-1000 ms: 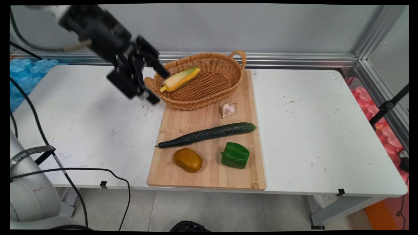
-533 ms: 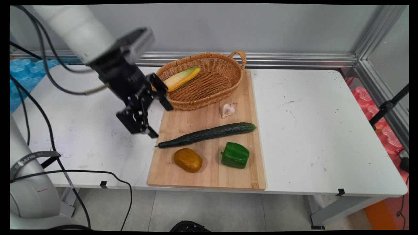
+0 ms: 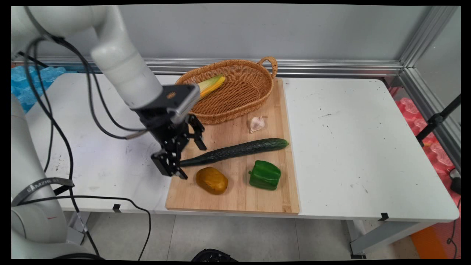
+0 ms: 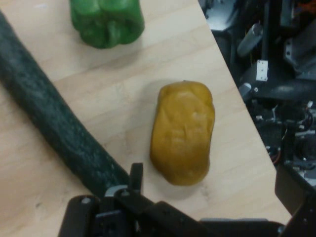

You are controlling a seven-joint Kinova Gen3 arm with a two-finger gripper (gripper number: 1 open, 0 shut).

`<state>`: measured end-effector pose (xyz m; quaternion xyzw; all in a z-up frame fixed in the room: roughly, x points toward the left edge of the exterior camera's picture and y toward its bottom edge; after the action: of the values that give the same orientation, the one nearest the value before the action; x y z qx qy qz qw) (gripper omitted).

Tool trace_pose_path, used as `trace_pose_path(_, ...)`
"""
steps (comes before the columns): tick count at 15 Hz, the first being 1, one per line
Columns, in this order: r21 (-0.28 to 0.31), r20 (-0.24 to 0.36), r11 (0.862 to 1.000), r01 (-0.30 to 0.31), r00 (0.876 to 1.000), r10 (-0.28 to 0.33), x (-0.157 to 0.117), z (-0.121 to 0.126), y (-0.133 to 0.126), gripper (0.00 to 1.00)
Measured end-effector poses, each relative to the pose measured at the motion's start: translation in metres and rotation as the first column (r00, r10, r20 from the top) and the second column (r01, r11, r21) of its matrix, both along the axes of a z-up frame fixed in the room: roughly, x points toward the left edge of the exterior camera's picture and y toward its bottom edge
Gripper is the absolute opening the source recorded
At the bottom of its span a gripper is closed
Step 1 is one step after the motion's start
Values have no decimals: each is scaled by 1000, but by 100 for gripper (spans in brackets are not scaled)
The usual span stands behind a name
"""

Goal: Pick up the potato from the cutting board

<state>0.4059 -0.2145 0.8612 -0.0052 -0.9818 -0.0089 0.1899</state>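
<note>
A white, rounded-link arm (image 3: 125, 70) carries looping black cables (image 3: 92, 106), a grey camera block (image 3: 180, 101), and a black two-finger end effector (image 3: 189, 158).

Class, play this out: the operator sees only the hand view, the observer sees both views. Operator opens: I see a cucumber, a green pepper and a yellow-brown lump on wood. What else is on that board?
Observer: A garlic bulb lies beyond the cucumber.
Operator: Anything more?
Observer: A wicker basket sits on the far end of the board.
Operator: Is it empty?
Observer: No, a corn cob lies in it.
</note>
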Motion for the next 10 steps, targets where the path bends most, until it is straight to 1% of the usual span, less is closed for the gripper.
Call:
trace_pose_path(4,-7,30,999,51,998,-51,-18,-31,-6,100)
trace_pose_path(8,-15,45,996,86,995,-86,-32,-51,-11,100)
trace_pose_path(10,-17,48,995,96,994,-95,-37,-58,-13,100)
